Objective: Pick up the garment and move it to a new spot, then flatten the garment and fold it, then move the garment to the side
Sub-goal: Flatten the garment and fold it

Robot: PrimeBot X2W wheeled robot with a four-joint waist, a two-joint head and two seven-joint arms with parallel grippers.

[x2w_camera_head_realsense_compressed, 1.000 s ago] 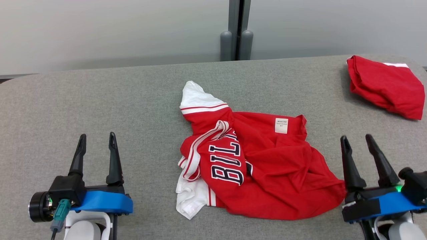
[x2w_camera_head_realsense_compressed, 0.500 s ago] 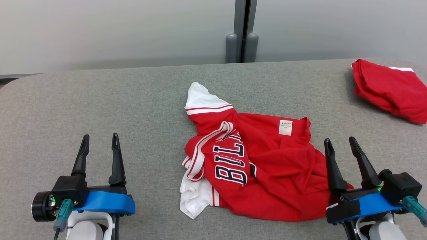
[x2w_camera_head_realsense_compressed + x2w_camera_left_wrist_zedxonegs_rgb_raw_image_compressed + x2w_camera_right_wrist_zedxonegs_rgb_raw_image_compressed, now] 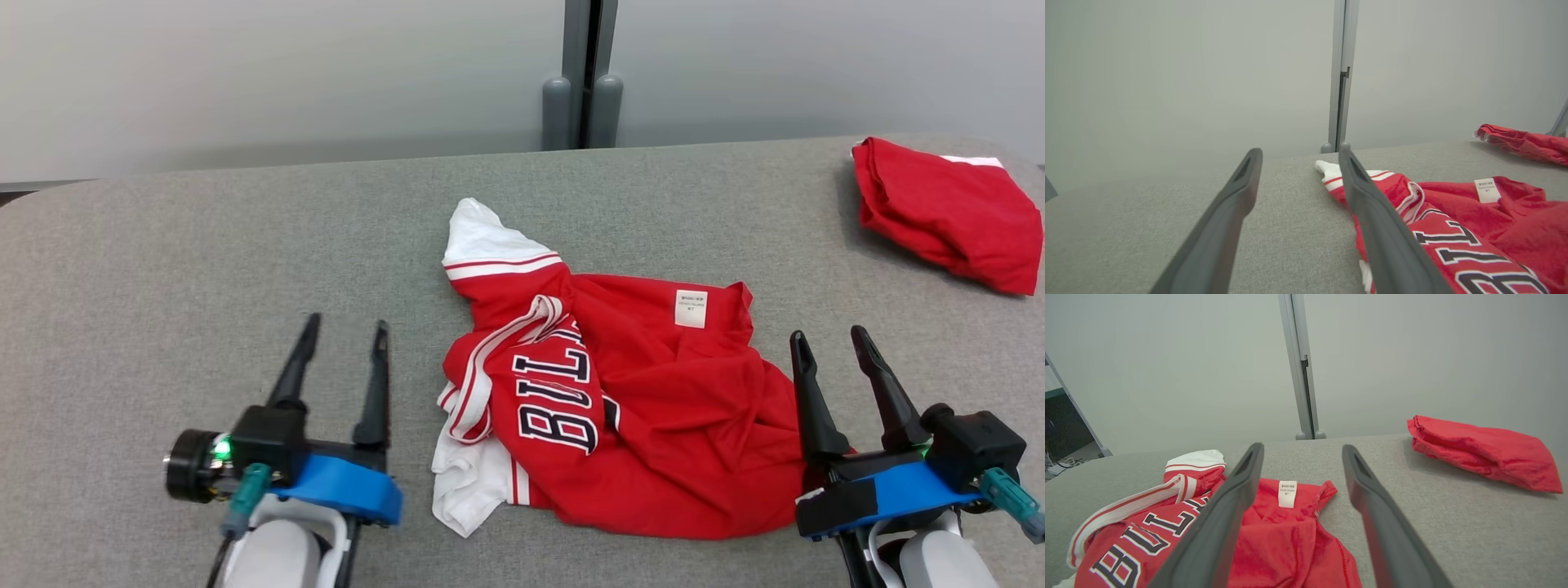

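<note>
Head view: red jersey (image 3: 653,425) lies crumpled mid-table on the grey fabric table (image 3: 163,269), with a white sleeve toward the far edge and the white label (image 3: 691,308) facing up. Left gripper (image 3: 346,323) is just left of the jersey, fingers spread wide, holding nothing. Right gripper (image 3: 827,334) is at the jersey's right edge, fingers equally wide, empty; contact with the cloth is unclear. A second red garment (image 3: 947,212) lies folded at the far right, well apart.

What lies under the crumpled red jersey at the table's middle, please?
Grey table surrounds the jersey; its own white fabric pokes out beneath. Anything else under the folds is covered.
</note>
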